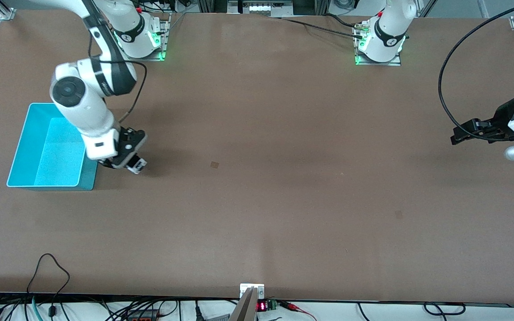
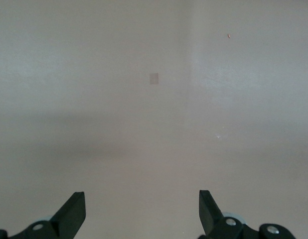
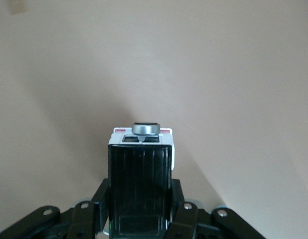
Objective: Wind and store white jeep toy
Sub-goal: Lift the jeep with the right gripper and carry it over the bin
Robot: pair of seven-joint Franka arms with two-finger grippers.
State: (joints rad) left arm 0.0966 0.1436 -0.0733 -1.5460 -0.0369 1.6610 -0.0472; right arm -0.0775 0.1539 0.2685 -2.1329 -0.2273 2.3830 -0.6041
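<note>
Beside bin (image 1: 20, 147): right gripper (image 1: 133, 166) clamped on jeep (image 3: 140, 169), well above table (image 1: 283, 200). Left gripper (image 1: 458, 136) waits w/ fingers spread, empty, at left arm's end.

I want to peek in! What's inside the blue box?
The open turquoise plastic bin shows only its bare floor. The right arm covers one corner, so that part is hidden. The tiny white jeep toy sits in the right gripper beside the bin.

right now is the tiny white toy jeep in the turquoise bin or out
Out: the tiny white toy jeep sits clamped in the right gripper beside the turquoise plastic bin.
</note>
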